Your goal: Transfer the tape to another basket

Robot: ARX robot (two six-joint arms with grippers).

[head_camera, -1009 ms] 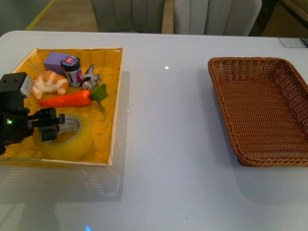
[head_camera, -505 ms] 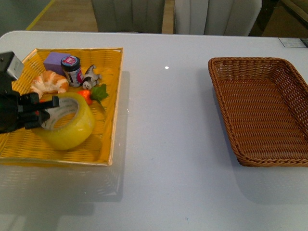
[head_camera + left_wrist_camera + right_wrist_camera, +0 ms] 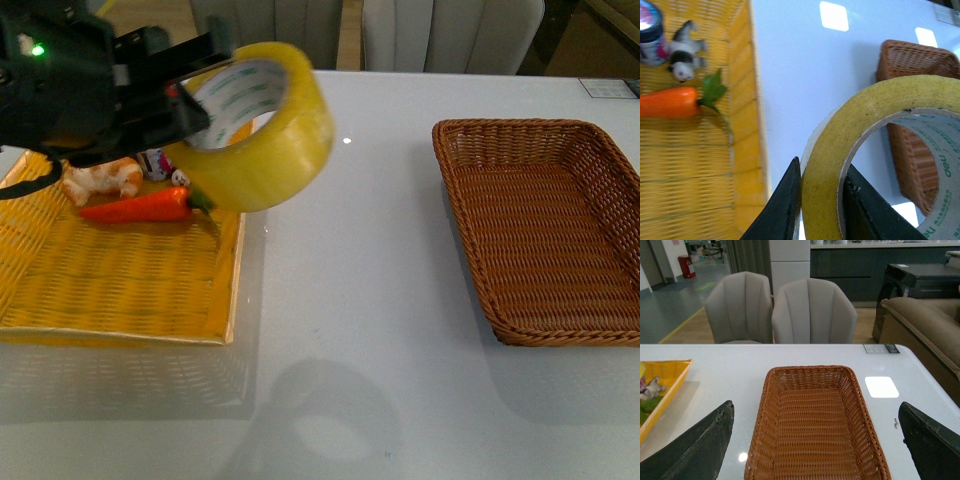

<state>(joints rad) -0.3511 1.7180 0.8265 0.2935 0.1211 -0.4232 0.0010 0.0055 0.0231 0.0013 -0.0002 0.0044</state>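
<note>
My left gripper [image 3: 190,105] is shut on the tape [image 3: 262,125], a wide yellowish roll with a white printed core, held high above the right edge of the yellow tray. In the left wrist view the black fingers [image 3: 785,210] pinch the tape's wall [image 3: 822,170] from both sides. The brown wicker basket [image 3: 470,135] lies empty at the table's right; it also shows in the left wrist view [image 3: 900,55] and the right wrist view [image 3: 805,371]. My right gripper [image 3: 815,445] is open and empty, short of the near side of the basket.
The yellow woven tray [image 3: 120,300] at the left holds a carrot [image 3: 140,207], a croissant [image 3: 98,180], a small jar and a toy animal [image 3: 685,50]. White tabletop [image 3: 350,280] lies between tray and basket. Grey chairs [image 3: 780,310] stand behind the table.
My left gripper has lifted the tape out of the yellow tray and carried it up and to the right, over the tray's right edge.
</note>
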